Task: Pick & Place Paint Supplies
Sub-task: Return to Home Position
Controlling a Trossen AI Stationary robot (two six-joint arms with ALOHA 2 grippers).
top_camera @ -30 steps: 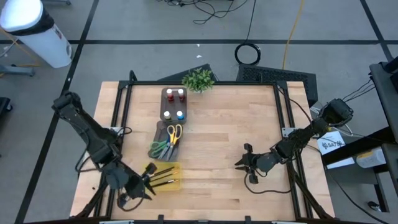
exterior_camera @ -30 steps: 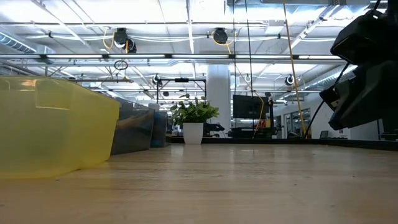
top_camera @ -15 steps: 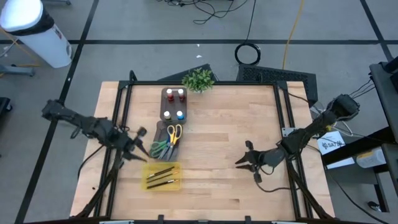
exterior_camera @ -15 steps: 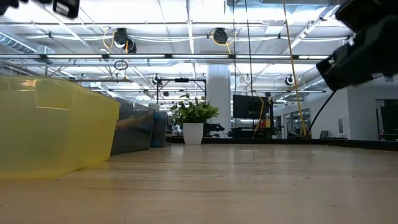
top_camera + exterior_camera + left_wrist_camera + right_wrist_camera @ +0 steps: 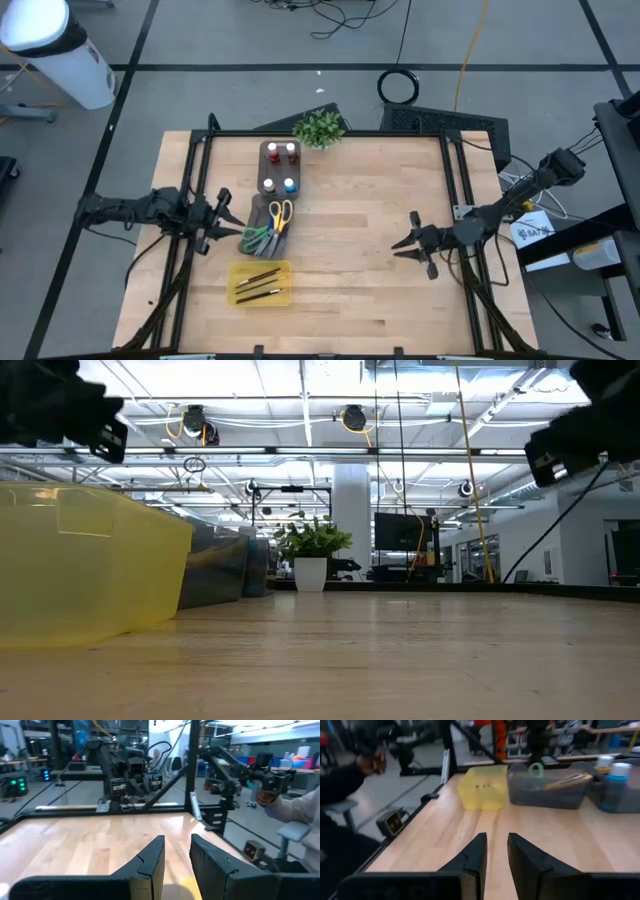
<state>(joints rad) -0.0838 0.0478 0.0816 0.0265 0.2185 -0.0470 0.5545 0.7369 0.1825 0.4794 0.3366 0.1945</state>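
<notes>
Paint bottles with red and white caps (image 5: 281,151) and blue and white caps (image 5: 281,185) stand in the far dark grey organiser tray (image 5: 262,208). Scissors with green and yellow handles (image 5: 270,228) lie in the near one. Thin dark brushes (image 5: 258,284) lie in the yellow tray (image 5: 236,272). My left gripper (image 5: 232,215) (image 5: 175,842) hangs level just left of the organisers, open by a narrow gap, nothing between its fingers. My right gripper (image 5: 402,242) (image 5: 496,837) hangs level over the table's right half, pointing at the trays, also narrowly open with nothing in it.
A small potted plant (image 5: 318,128) stands at the far edge. Black frame rails (image 5: 196,180) run along the table's left and right sides. Bare wood lies between the trays and my right gripper. A person's hand (image 5: 369,762) and sleeve (image 5: 300,807) show beyond the table.
My left gripper has swung from beside the yellow tray toward the far edge, to the organisers' left side, turning to point across the table as its arm folded back. My right gripper has drawn back toward the right edge and risen a little.
</notes>
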